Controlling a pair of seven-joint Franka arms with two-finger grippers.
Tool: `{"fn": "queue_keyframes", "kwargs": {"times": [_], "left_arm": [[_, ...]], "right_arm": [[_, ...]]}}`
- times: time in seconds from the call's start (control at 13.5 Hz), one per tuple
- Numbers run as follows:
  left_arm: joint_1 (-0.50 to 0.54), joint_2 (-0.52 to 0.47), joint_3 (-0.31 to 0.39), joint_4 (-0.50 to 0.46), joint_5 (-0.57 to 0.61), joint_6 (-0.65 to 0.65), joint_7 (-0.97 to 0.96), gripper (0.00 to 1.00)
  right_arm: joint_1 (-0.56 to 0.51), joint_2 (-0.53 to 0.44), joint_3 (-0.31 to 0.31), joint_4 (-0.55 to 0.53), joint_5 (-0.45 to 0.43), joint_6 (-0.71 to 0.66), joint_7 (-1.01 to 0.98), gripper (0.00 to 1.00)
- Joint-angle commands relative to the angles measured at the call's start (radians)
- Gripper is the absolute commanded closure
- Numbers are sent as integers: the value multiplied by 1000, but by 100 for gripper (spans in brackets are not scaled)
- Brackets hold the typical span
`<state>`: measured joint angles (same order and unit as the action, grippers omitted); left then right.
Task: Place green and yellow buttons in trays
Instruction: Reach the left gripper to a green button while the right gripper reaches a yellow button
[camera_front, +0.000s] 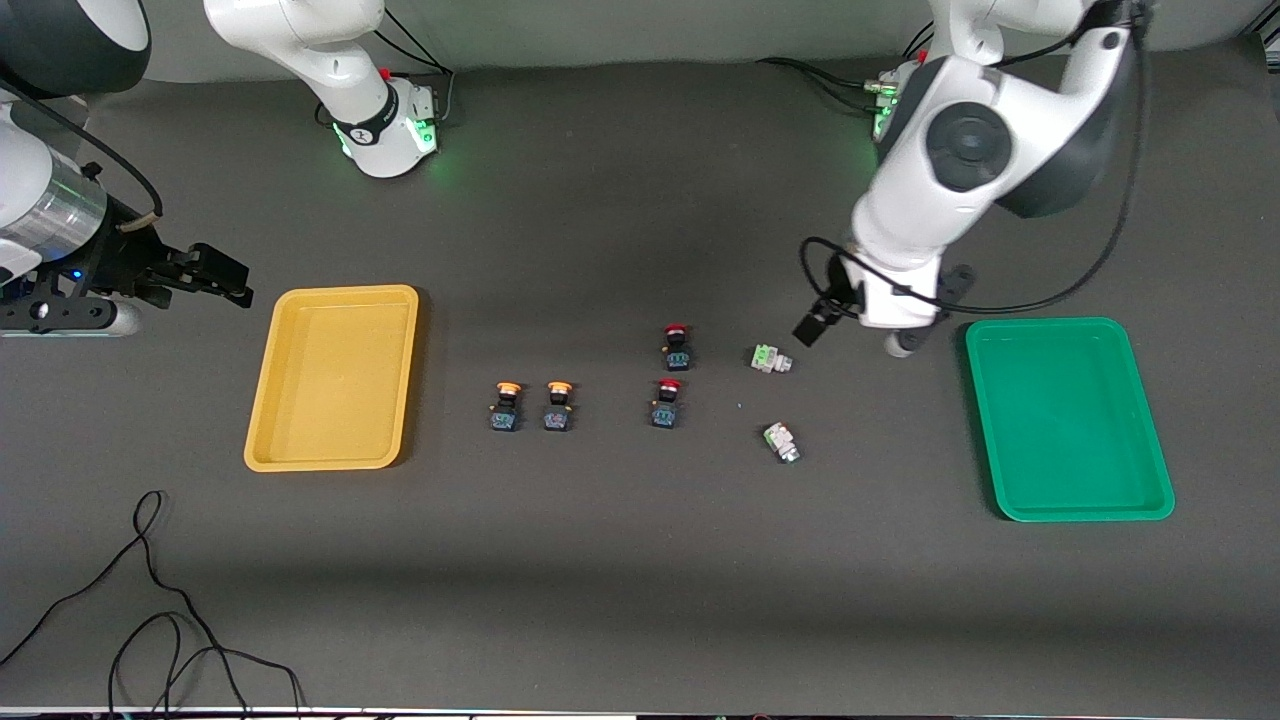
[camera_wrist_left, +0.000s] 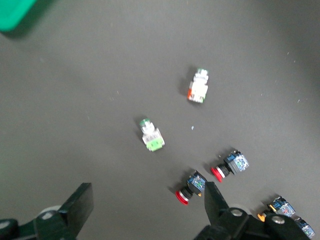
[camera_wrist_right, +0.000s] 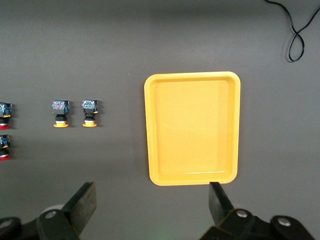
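Two pale green buttons (camera_front: 770, 359) (camera_front: 781, 442) lie on the table toward the green tray (camera_front: 1065, 415). Two yellow-capped buttons (camera_front: 506, 405) (camera_front: 558, 405) stand side by side nearer the yellow tray (camera_front: 335, 375). Both trays hold nothing. My left gripper (camera_front: 858, 335) is open and empty in the air, over the table between the green tray and the farther green button. In the left wrist view the green buttons (camera_wrist_left: 151, 135) (camera_wrist_left: 199, 86) lie ahead of the open gripper (camera_wrist_left: 147, 205). My right gripper (camera_front: 235, 283) waits open and empty beside the yellow tray (camera_wrist_right: 192, 127), whose edge lies ahead of the gripper (camera_wrist_right: 152, 200).
Two red-capped black switches (camera_front: 677, 346) (camera_front: 667, 402) stand between the yellow and the green buttons. A loose black cable (camera_front: 150, 600) lies near the front edge at the right arm's end. The arms' bases stand along the table's back edge.
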<state>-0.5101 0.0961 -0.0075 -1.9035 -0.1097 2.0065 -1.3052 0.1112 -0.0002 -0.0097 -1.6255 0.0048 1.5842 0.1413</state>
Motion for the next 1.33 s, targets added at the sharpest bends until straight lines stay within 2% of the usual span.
{"fn": "queue_keyframes", "kwargs": {"times": [0.0,0.22,0.44,0.74,0.89,1.11,1.26], "left_arm": [[-34,31,18,-9,8,44,-58,1],[-53,94,18,-14,11,72,-89,2],[-48,172,20,-61,12,174,-91,2],[-44,247,20,-121,12,314,-89,2],[-45,289,20,-123,12,336,-91,2],[-45,341,20,-126,10,396,-91,2],[-47,361,20,-124,10,413,-92,2]], "right_arm": [[15,-1,-1,-4,38,11,30,0],[51,11,5,-5,57,33,108,0],[126,54,7,-5,57,71,245,0],[203,150,5,-10,81,134,290,0],[226,204,5,-17,83,171,290,0],[226,253,5,-101,144,287,290,0],[229,279,5,-175,144,385,284,0]]}}
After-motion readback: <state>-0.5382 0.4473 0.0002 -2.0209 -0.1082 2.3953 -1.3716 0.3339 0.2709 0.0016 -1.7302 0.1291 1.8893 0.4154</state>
